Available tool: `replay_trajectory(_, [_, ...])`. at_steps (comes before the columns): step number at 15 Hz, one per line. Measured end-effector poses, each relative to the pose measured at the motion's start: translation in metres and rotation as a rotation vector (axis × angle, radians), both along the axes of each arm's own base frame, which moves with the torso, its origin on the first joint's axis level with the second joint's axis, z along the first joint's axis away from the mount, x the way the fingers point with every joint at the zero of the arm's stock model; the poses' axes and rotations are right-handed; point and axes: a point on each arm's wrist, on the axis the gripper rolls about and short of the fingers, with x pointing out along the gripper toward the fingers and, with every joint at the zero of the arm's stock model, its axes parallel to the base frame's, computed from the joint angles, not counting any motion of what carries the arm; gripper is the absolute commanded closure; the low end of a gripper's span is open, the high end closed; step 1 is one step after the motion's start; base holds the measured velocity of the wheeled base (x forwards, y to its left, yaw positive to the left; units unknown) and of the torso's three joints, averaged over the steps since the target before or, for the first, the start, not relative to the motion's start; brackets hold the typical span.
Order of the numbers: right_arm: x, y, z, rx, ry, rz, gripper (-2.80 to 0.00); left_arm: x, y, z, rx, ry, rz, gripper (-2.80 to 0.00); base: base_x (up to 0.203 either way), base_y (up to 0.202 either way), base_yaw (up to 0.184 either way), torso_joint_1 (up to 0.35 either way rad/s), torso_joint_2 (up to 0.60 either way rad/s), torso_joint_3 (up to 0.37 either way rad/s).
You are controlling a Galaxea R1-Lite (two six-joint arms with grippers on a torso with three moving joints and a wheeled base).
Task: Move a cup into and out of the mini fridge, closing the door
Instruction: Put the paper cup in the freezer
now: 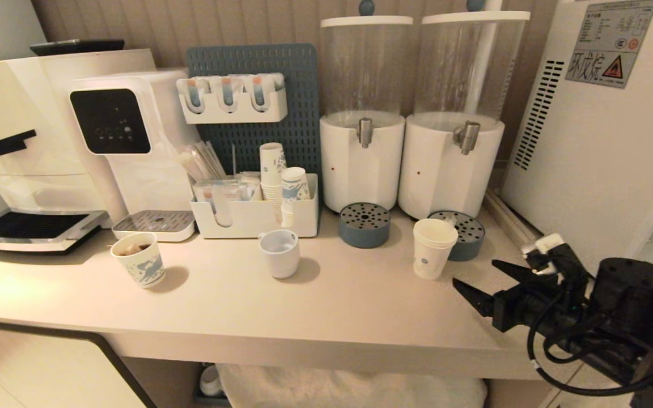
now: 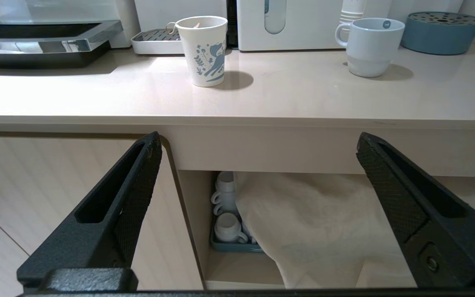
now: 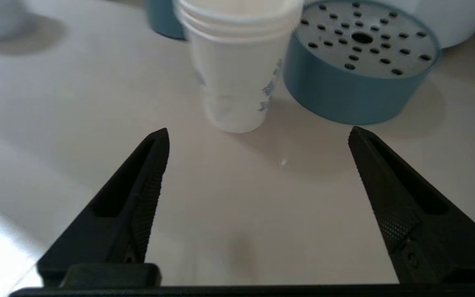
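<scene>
Nearby, patterned paper cup holding brownish contents, mug empty

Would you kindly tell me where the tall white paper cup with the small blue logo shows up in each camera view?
Head view: the cup stands on the counter right of centre, ahead of the open right gripper.
Left wrist view: not in it.
Right wrist view: the cup is at top centre, beyond the fingertips.
Shared landmark: the blue perforated drip tray next to it.
</scene>
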Motion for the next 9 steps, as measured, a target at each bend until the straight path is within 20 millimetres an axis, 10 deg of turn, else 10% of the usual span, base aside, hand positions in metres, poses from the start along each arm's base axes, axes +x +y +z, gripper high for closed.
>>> replay_trajectory(9, [0.041,0.024,-0.024,-0.024,-0.029,-0.043,-2.8,0.0,0.0,0.0,-0.002,-0.002,0.0,-2.8,0.0,0.0,0.0,0.0,0.0,0.0])
